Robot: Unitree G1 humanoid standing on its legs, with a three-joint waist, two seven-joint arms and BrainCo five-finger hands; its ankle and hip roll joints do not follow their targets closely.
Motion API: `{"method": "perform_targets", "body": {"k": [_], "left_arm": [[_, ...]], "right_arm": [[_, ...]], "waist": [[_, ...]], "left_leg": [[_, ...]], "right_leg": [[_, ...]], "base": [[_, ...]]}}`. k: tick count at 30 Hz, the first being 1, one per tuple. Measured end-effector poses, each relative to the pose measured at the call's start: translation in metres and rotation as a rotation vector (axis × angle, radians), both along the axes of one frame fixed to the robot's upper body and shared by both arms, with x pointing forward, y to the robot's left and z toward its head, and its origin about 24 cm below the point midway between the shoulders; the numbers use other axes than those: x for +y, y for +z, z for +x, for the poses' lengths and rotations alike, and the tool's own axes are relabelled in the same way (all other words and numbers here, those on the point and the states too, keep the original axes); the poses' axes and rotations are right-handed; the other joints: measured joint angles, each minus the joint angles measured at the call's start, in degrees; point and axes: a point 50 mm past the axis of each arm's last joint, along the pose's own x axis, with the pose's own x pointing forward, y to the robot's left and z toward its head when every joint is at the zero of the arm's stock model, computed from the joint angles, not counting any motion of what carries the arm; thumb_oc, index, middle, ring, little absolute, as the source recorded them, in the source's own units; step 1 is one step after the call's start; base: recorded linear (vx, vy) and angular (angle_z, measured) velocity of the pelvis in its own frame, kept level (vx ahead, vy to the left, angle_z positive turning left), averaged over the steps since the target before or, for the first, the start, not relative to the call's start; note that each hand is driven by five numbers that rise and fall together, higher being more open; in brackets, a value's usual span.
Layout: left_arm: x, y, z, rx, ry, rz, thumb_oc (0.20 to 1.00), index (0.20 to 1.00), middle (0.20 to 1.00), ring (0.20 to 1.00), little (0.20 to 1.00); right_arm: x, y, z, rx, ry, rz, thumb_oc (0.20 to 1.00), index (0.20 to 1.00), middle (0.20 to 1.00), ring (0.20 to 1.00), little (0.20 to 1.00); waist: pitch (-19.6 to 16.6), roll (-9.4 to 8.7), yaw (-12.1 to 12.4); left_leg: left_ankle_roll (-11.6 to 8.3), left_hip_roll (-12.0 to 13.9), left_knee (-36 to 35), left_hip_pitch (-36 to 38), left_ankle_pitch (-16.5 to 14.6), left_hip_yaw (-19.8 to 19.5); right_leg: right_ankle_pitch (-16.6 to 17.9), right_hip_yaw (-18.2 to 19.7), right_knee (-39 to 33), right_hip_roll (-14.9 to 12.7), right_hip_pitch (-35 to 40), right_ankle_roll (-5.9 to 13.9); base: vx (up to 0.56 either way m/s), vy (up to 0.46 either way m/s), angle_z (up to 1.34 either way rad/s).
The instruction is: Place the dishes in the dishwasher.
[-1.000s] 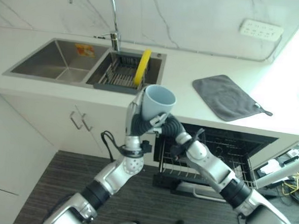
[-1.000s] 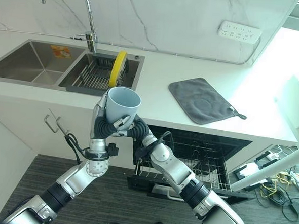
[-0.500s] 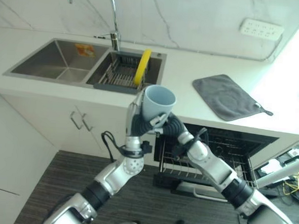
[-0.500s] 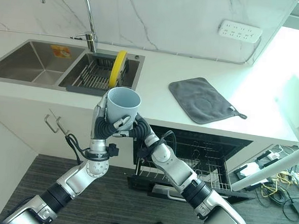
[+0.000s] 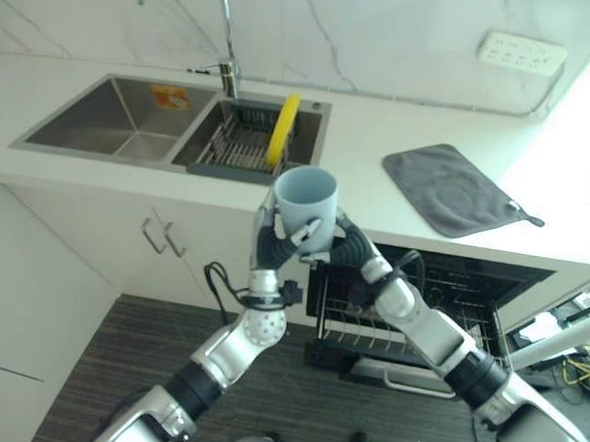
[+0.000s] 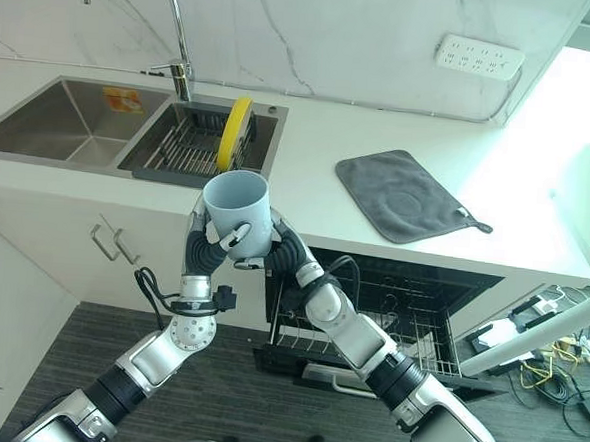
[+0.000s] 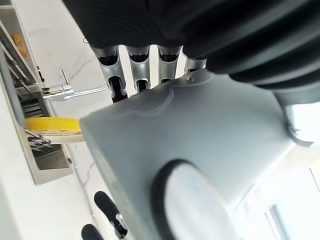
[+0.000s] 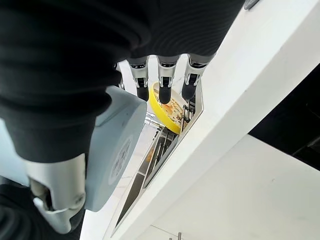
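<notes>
- A pale blue-grey cup (image 6: 238,210) is held upright, mouth up, between the robot's two hands in front of the counter edge (image 6: 393,249), with the left hand (image 6: 205,252) on its left flank and the right hand (image 6: 281,252) on its right.
- The left hand's fingers (image 7: 114,74) run up the far wall of the cup and look curled onto it; the left wrist view shows the cup's side wall right against the palm.
- The right hand's fingers (image 8: 163,80) reach straight past the cup, whose wall lies against the palm; whether its thumb is clamped on the cup cannot be made out, so a firm grip by that hand is not certain.
- The open dishwasher (image 6: 409,318) with its pulled-out rack (image 6: 368,331) lies below and to the right of both hands; the right arm comes up from that side and, by this reading, is the nearer one to carry the cup down.
- The cup's long axis stands vertical; it would likely need tipping to go into the rack mouth down.
- Beyond the hands, a yellow plate (image 6: 231,133) stands on edge in the sink rack (image 6: 179,144).
- The dishwasher's deeper interior is hidden under the counter.
</notes>
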Motion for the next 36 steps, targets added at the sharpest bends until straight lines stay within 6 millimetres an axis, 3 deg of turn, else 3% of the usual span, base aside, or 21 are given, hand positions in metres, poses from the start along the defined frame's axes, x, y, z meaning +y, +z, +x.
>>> {"method": "perform_targets", "body": {"k": [3, 5, 7, 26, 36], "left_arm": [[0.000, -0.008, 0.001, 0.082, 0.023, -0.046, 0.200, 0.200, 0.200, 0.200, 0.200], [0.004, -0.029, -0.005, 0.198, 0.047, -0.048, 0.200, 0.200, 0.200, 0.200, 0.200], [0.005, -0.035, -0.008, 0.232, 0.054, -0.063, 0.200, 0.200, 0.200, 0.200, 0.200], [0.008, -0.034, -0.009, 0.213, 0.084, -0.071, 0.200, 0.200, 0.200, 0.200, 0.200], [0.016, -0.020, -0.006, 0.050, 0.163, 0.002, 0.200, 0.200, 0.200, 0.200, 0.200]], "right_arm": [[0.000, 0.003, 0.000, -0.030, -0.013, -0.007, 1.000, 1.000, 1.000, 1.000, 1.000], [0.005, 0.018, 0.004, -0.091, -0.005, 0.007, 1.000, 1.000, 1.000, 1.000, 1.000], [0.006, 0.024, 0.006, -0.115, -0.006, 0.006, 1.000, 1.000, 1.000, 1.000, 1.000], [0.004, 0.027, 0.009, -0.078, 0.001, 0.057, 1.000, 1.000, 1.000, 1.000, 1.000], [0.015, 0.025, 0.006, -0.021, 0.051, 0.091, 1.000, 1.000, 1.000, 1.000, 1.000]], "waist": [[0.07, -0.03, 0.07], [0.61, -0.09, 0.00], [1.11, -0.51, 0.50], [1.79, -1.75, 1.03], [1.77, -1.77, 0.97]], "left_leg": [[0.00, 0.01, 0.00, -0.05, 0.00, -0.06], [0.00, 0.01, 0.00, -0.07, 0.00, -0.06], [0.00, 0.00, 0.01, -0.06, 0.00, -0.17], [0.00, -0.01, 0.01, -0.16, 0.00, -0.30], [-0.01, -0.01, 0.32, 0.12, -0.01, -0.40]], "right_leg": [[-0.07, -0.04, 0.00, 0.00, -0.02, 0.01], [-0.07, -0.05, 0.00, 0.00, -0.07, 0.00], [-0.08, -0.14, 0.00, -0.02, -0.02, -0.01], [-0.10, -0.13, 0.00, -0.02, -0.06, 0.01], [-0.10, -0.16, 0.00, -0.05, 0.42, 0.01]], "base": [[0.00, 0.000, 0.00], [0.00, 0.000, 0.00], [0.00, 0.000, 0.02], [0.00, 0.000, 0.00], [0.02, 0.003, 0.00]]}}
